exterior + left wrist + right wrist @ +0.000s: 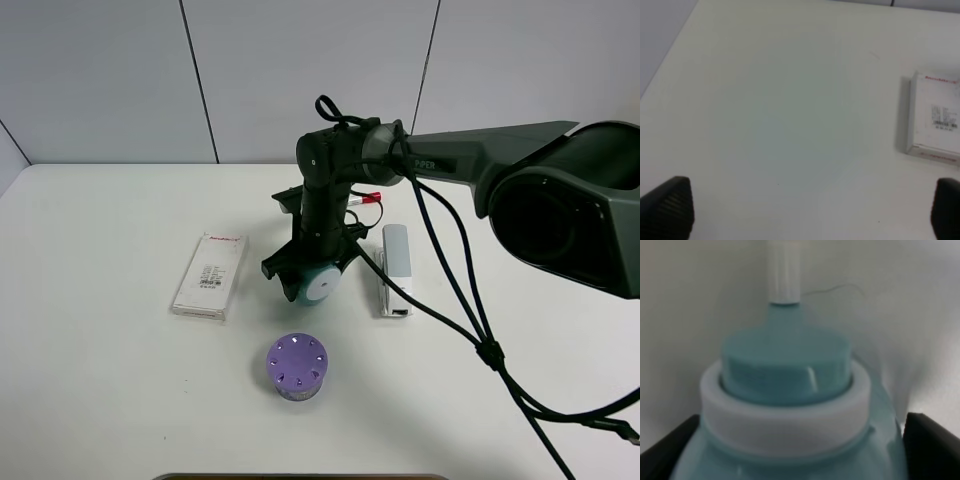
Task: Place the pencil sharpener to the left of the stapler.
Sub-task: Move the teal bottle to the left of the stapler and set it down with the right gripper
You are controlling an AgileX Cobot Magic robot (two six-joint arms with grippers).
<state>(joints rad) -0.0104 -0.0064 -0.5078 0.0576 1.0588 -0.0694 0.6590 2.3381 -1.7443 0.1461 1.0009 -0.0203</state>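
Note:
The teal-green pencil sharpener (318, 281) is between the fingers of my right gripper (310, 272), which is shut on it. Its flat white round face points toward the table's front. It is just left of the light grey and white stapler (397, 268), which lies lengthwise on the table. Whether the sharpener touches the table I cannot tell. In the right wrist view the sharpener (785, 390) fills the picture, its white knob (784, 272) at the far end and a dark fingertip (932, 445) on each side. My left gripper (810, 210) is open over bare white table.
A flat white box (210, 275) lies left of the sharpener and also shows as the white box (935, 120) in the left wrist view. A purple round cylinder with holes (297, 367) stands in front. A red-capped marker (368, 198) lies behind the right arm. Black cables (470, 310) trail across the table's right side.

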